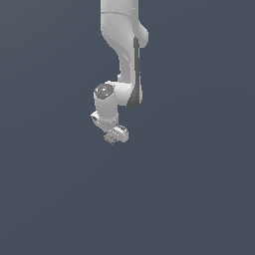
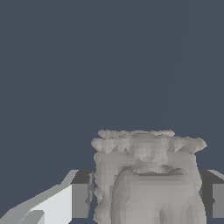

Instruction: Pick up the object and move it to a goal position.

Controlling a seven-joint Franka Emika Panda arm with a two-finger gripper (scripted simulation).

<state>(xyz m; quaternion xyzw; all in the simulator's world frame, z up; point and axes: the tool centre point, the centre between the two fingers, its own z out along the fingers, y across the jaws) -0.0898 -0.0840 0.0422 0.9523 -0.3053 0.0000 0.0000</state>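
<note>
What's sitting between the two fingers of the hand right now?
The object, a grey-beige lump, fills the gap between the fingers of the hand. The wrist view shows this best; in the exterior view it is only a speck.

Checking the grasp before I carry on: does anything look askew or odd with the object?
Nothing stands out. The object sits between the gripper's fingers, which flank it on both sides in the wrist view. No other item is visible.

Plain dark slate-blue backdrop (image 1: 199, 199), flat, even light
</note>
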